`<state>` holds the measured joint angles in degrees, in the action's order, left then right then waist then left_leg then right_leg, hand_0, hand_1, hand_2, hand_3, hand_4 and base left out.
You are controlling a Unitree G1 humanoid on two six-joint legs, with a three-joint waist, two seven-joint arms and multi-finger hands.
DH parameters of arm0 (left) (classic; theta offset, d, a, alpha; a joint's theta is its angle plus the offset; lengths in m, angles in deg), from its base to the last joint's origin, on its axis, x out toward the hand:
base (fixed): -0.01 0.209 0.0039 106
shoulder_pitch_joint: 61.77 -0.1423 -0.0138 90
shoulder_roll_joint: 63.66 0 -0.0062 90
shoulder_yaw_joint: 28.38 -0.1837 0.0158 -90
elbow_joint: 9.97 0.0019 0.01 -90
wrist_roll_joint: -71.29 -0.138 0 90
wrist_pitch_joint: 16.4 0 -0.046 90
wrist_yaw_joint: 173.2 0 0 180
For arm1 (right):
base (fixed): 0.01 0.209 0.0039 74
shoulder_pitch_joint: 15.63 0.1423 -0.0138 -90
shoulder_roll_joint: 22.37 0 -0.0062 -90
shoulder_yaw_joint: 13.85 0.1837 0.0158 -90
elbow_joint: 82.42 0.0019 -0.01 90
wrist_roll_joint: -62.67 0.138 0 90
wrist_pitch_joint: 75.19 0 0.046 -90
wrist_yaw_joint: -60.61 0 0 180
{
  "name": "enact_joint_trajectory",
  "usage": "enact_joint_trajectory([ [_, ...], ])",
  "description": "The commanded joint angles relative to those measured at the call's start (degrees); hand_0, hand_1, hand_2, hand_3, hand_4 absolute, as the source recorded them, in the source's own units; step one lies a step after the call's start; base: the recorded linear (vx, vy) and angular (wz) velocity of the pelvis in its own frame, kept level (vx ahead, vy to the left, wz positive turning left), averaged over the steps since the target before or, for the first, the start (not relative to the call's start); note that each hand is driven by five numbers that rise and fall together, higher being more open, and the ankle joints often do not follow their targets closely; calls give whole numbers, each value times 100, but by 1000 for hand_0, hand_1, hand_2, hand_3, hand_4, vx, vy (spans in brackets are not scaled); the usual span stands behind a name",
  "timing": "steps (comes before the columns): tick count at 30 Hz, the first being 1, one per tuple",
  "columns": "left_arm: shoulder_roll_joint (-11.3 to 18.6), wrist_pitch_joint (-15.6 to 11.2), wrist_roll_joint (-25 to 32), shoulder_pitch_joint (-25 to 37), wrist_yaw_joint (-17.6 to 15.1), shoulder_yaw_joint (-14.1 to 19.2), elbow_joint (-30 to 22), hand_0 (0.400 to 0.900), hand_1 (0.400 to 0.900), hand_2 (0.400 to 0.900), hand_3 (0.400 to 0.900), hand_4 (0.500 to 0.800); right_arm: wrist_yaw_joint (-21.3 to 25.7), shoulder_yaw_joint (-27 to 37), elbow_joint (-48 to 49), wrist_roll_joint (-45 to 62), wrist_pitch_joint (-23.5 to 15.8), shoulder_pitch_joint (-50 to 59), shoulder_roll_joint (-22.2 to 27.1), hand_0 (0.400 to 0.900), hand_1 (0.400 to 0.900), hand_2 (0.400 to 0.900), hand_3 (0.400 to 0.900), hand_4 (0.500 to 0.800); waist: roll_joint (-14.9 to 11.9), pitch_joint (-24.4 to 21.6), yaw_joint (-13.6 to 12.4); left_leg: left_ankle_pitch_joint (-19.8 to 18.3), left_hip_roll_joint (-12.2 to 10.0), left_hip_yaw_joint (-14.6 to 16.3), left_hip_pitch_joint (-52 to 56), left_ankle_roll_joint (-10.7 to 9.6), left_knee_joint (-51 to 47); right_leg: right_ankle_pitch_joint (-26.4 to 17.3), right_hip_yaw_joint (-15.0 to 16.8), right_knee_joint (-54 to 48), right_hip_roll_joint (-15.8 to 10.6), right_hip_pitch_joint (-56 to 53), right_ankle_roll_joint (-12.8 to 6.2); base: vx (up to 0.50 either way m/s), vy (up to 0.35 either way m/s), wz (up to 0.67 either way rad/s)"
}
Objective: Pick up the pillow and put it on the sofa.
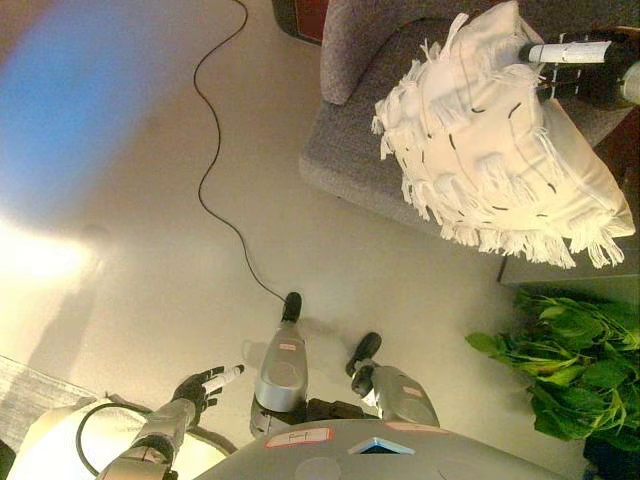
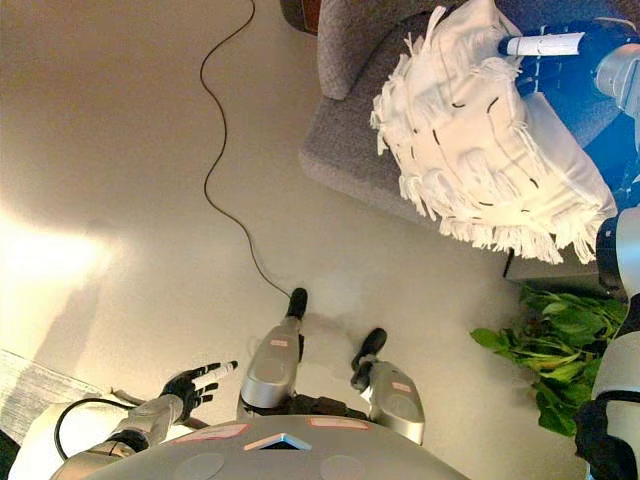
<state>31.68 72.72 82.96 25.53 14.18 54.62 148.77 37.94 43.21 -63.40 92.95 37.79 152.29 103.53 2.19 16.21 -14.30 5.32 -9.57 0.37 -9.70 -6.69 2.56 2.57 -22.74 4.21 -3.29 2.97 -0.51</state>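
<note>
A white pillow (image 1: 490, 140) with fringed edges and short black marks hangs tilted over the seat of the grey sofa (image 1: 345, 150) at the upper right. My right hand (image 1: 580, 65) reaches in from the right edge and grips the pillow's upper corner, with the white-tipped thumb across the top and the fingers below. I cannot tell whether the pillow's lower edge touches the seat. My left hand (image 1: 202, 385) is low at the lower left, open and empty, with its fingers spread over the floor.
A green leafy plant (image 1: 575, 365) stands on the floor at the lower right, below the sofa's front edge. A grey rug corner (image 1: 30, 395) lies at the lower left. A dark red object (image 1: 305, 15) stands beside the sofa's armrest.
</note>
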Motion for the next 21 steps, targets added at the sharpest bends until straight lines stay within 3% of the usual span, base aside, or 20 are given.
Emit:
enact_joint_trajectory([
  [1,413,-61,75,-339,-66,-142,104,900,900,900,900,800,487,-223,125,-186,-595,1069,662,645,645,645,645,647,-117,-404,19,620,-457,49,-170,-419,24,541,156,306,50,-79,-17,97,-45,-8],
  [2,421,-54,65,-376,-50,-114,89,900,900,900,900,800,474,-236,117,-169,-519,1096,723,900,900,900,900,800,-128,-426,15,642,-474,43,-168,-429,53,553,164,301,64,-115,-9,97,-44,-5],
  [7,487,94,6,-444,-30,-86,13,900,900,900,900,800,431,-315,104,-301,-263,1175,908,900,900,900,900,800,-139,-471,12,763,-541,-23,-239,-472,226,641,211,352,134,-212,45,68,-50,-2],
  [21,424,134,25,-511,-36,-137,47,900,900,900,900,800,320,-324,-12,-528,-247,1039,1047,900,900,900,900,800,-39,-511,120,832,-615,28,-190,-481,402,774,341,484,119,-296,78,40,-16,-8],
])
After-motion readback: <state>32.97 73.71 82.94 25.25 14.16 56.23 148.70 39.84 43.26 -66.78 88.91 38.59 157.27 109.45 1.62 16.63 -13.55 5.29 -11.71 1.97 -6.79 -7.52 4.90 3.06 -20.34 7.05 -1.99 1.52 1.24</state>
